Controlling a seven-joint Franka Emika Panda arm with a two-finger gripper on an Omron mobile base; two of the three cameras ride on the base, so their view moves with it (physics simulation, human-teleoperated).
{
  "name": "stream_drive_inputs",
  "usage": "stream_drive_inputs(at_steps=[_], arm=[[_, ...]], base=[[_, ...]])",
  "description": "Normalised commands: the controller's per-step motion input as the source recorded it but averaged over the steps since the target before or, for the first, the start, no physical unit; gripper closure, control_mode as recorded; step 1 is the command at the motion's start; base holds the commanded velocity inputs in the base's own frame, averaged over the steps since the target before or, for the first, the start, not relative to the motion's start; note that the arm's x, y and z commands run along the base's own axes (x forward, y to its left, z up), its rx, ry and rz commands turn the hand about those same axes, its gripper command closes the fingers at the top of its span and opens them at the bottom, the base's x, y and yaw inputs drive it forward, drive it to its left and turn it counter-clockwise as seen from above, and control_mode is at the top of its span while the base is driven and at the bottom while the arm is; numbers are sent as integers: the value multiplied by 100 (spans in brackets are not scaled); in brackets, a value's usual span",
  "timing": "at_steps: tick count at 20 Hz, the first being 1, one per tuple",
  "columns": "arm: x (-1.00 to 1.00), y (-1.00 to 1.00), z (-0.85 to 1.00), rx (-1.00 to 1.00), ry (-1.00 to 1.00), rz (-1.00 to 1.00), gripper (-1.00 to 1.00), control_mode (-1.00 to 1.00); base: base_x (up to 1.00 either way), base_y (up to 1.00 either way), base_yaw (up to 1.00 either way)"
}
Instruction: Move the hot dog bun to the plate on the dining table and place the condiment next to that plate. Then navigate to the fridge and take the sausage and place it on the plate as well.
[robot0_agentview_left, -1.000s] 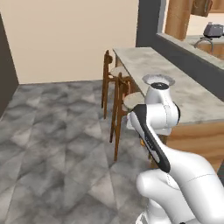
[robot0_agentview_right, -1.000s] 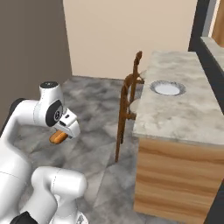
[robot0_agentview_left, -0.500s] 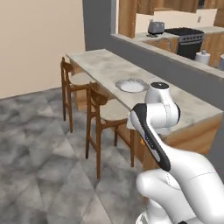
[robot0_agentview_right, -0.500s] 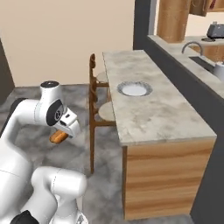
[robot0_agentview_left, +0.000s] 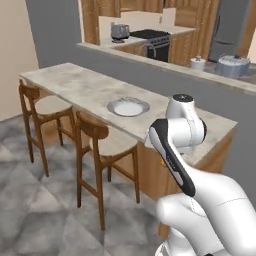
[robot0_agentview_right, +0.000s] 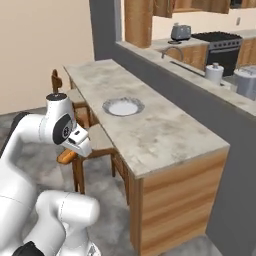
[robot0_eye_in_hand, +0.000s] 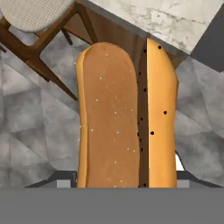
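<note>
Orange-tan bun (robot0_eye_in_hand: 124, 118) gripped in the jaws, long axis running out from them, low beside the desk (robot0_agentview_right: 165, 132); plate (robot0_agentview_right: 122, 106) lies ahead, up on the stone top.

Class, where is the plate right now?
The plate sits on the dining table, near the edge above the stools; in the right base view it lies up and right of the pincer.
</note>
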Motion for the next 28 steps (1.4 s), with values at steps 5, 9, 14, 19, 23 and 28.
stream_drive_inputs(at_steps=[5, 9, 14, 19, 23, 28], arm=[[0, 0, 0, 0, 0, 0, 100, 100], [0, 0, 0, 0, 0, 0, 100, 100], [0, 0, 0, 0, 0, 0, 100, 100], [0, 0, 0, 0, 0, 0, 100, 100], [0, 0, 0, 0, 0, 0, 100, 100], [0, 0, 0, 0, 0, 0, 100, 100]], base=[[44, 71, -53], [42, 76, -52], [32, 74, -51], [7, 87, -46], [5, 82, -44], [5, 74, -41]])
